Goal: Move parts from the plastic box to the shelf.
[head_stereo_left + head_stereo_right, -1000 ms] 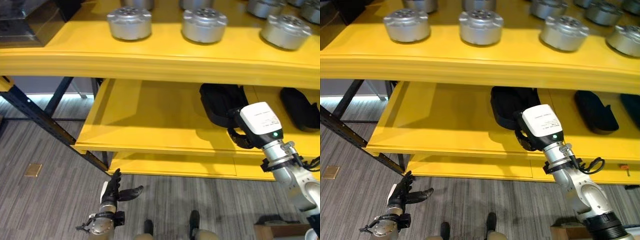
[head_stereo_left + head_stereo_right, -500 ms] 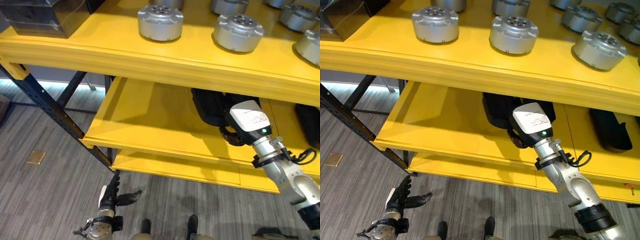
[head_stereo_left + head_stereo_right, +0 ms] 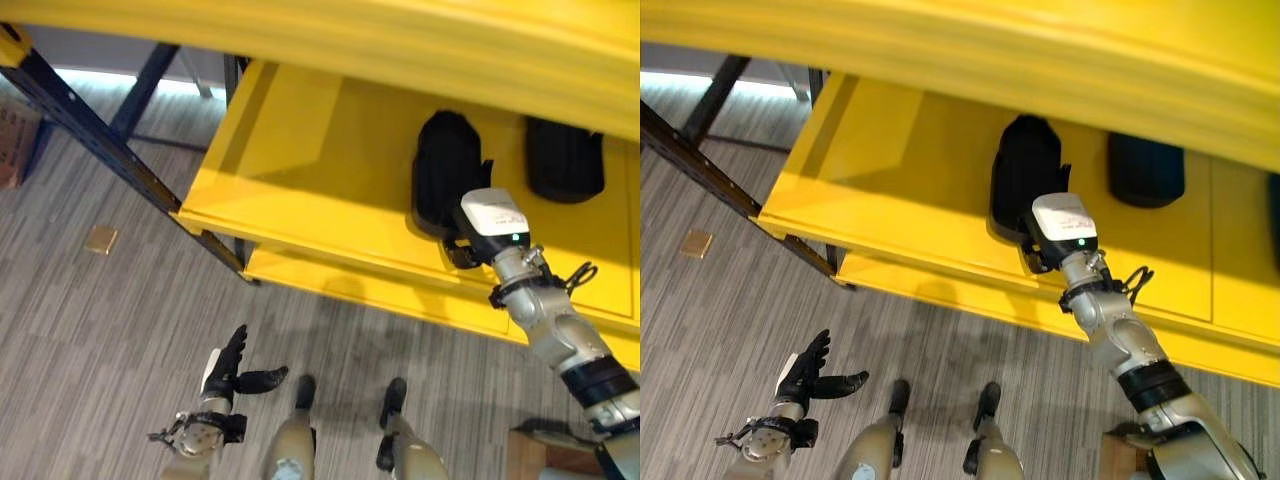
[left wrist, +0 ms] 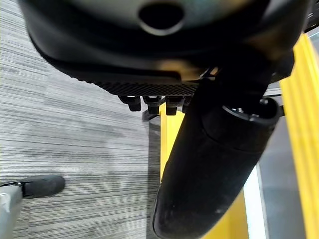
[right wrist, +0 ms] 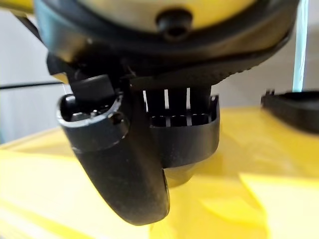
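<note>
My right hand (image 3: 458, 250) is at the front lip of the lower yellow shelf (image 3: 310, 190), just in front of a black moulded pad (image 3: 447, 170) lying on it. In its wrist view its fingers (image 5: 182, 134) are curled beside the thumb (image 5: 124, 164) with the pad's edge held between them, just above the yellow board. My left hand (image 3: 232, 372) hangs low over the grey floor. Its fingers are spread and straight, its thumb (image 4: 209, 164) stands out, and it holds nothing. The upper shelf's yellow front edge (image 3: 400, 40) runs across the top.
A second black pad (image 3: 563, 160) lies further right on the lower shelf. A dark blue diagonal rack brace (image 3: 90, 130) stands at the left. A small tan square (image 3: 100, 238) lies on the floor, and a cardboard box (image 3: 540, 455) sits at the lower right.
The camera has tipped downward, so the silver parts on the upper shelf have left the picture. Both hands have moved lower.
</note>
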{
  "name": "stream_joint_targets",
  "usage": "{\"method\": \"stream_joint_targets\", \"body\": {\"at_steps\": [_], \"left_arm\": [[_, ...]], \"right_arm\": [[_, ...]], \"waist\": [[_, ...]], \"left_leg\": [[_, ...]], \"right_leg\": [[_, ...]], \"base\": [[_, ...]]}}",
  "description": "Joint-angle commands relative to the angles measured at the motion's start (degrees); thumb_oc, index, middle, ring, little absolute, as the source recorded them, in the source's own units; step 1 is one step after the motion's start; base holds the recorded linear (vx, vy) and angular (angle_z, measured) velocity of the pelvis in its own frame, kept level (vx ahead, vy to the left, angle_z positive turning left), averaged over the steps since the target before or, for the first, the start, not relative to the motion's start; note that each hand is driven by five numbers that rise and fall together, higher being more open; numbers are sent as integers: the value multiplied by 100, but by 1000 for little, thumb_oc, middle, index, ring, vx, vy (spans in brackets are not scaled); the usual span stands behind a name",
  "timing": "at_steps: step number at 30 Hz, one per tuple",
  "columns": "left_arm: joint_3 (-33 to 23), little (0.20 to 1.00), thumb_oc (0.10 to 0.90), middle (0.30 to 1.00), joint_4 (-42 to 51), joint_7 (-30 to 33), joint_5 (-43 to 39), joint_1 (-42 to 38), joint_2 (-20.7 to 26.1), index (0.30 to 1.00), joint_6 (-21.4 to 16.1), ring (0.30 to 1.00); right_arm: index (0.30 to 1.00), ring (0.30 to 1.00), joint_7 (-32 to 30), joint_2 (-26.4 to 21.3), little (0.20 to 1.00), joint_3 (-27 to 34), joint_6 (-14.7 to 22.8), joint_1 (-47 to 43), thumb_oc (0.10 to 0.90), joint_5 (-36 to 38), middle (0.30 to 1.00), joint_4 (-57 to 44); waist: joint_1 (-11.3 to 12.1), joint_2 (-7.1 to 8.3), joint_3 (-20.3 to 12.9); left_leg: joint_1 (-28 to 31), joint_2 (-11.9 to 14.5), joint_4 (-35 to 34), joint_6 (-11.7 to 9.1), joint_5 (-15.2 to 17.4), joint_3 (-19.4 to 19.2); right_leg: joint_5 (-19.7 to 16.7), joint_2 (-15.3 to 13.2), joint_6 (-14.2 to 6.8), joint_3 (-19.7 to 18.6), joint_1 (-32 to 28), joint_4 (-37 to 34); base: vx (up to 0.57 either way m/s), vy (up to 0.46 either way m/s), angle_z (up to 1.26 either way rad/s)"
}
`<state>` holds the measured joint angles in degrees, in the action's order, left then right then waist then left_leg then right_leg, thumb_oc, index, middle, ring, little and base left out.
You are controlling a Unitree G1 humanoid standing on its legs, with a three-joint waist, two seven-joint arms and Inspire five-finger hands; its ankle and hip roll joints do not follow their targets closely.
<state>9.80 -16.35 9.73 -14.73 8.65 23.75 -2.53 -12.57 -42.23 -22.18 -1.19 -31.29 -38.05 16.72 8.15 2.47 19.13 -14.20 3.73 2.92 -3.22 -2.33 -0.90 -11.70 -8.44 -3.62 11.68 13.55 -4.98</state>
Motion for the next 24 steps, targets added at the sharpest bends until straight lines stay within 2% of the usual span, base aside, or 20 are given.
{"method": "stream_joint_targets", "body": {"at_steps": [1, 9, 24], "left_arm": [[13, 1000, 900, 1000, 404, 180, -106, -142, 310, 1000, -513, 1000], [25, 1000, 900, 1000, 406, 236, -164, -252, 325, 1000, -551, 1000], [-8, 1000, 900, 1000, 380, 200, -267, -302, 391, 1000, -589, 1000]], "right_arm": [[300, 300, -535, -145, 300, 89, -48, -990, 400, 114, 300, -235], [300, 300, -507, -19, 300, -183, -121, -1360, 400, 69, 300, 60], [300, 300, -321, -245, 300, -697, -140, -2120, 400, -98, 300, 388]], "waist": [[3, 11, -167], [30, -16, -14], [151, 61, 58]], "left_leg": [[-246, 82, 108, 63, -174, -8], [-315, 51, 91, 68, -199, 11], [-374, 24, 56, 56, -252, 84]], "right_leg": [[938, -492, -547, 107, -685, 932], [929, -535, -544, 132, -611, 963], [891, -547, -538, 249, -651, 866]], "base": [[-35, 18, -1], [-24, 10, -1], [-8, 2, 3]]}}
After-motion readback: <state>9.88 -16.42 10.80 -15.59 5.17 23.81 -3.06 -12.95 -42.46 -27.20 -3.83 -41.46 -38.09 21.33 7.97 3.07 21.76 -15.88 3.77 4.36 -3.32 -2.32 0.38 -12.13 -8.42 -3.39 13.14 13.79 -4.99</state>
